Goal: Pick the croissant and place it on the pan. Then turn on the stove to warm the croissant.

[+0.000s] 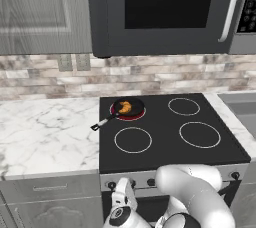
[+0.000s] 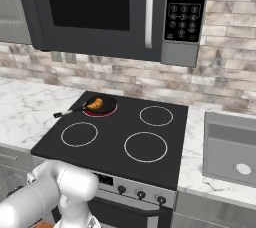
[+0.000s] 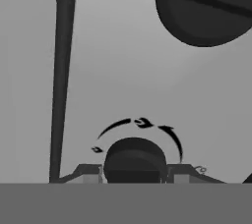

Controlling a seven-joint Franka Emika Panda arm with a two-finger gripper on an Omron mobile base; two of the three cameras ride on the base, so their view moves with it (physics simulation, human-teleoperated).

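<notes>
Marble counter flanks the black glass stove; the golden crescent croissant already sits in the small black pan over a red-glowing rear burner. Claw is pressed around a dark round knob, apparently gripping it.

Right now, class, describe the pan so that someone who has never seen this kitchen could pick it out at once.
Find the black stove set under the microwave. On its rear left burner, the one glowing red, sits the pan, small, round and black. It alone has a long thin handle reaching towards the marble counter, and it holds the golden croissant.
</notes>
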